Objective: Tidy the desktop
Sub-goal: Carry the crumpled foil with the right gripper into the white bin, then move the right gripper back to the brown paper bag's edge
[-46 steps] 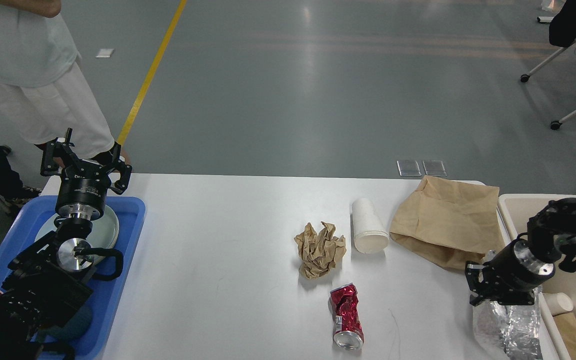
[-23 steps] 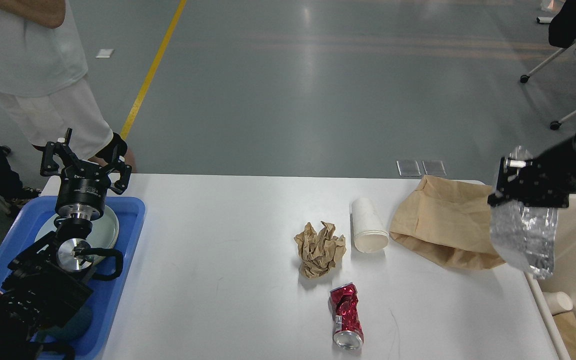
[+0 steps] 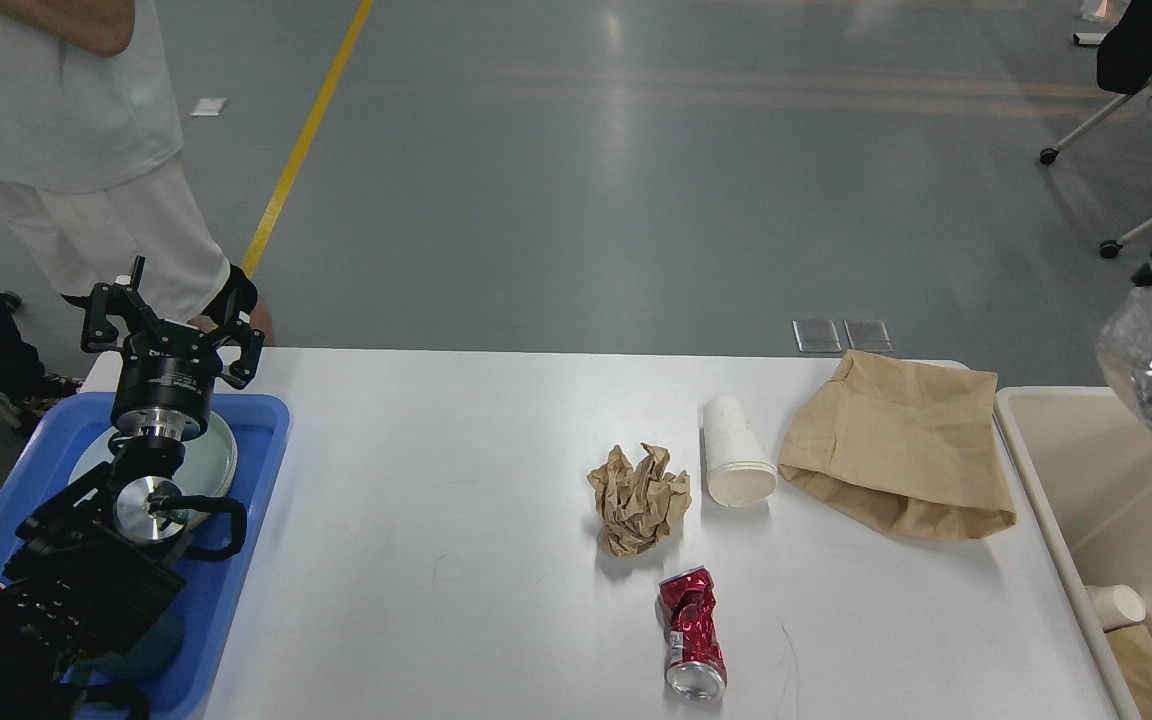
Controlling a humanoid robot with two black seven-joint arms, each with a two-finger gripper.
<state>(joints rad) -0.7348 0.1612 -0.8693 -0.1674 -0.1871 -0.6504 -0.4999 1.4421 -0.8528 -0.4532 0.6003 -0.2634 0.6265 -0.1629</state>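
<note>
Lying on the desktop [image 3: 436, 520]: crushed can [image 3: 692, 643], cup [image 3: 736, 452] (tipped), paper bag [image 3: 898, 445].

The large white rectangular counter [image 3: 456, 520] with rounded corners has a smooth matte top and lies level, its far edge running straight across the view. Taking the crushed red metal can [image 3: 692, 633] near its front edge as landmark, a crumpled ball of brown paper [image 3: 639, 497] sits just behind it, a white paper cup [image 3: 736, 452] lies on its side behind and slightly right, and a flat brown paper bag [image 3: 898, 446] lies farther right.
</note>
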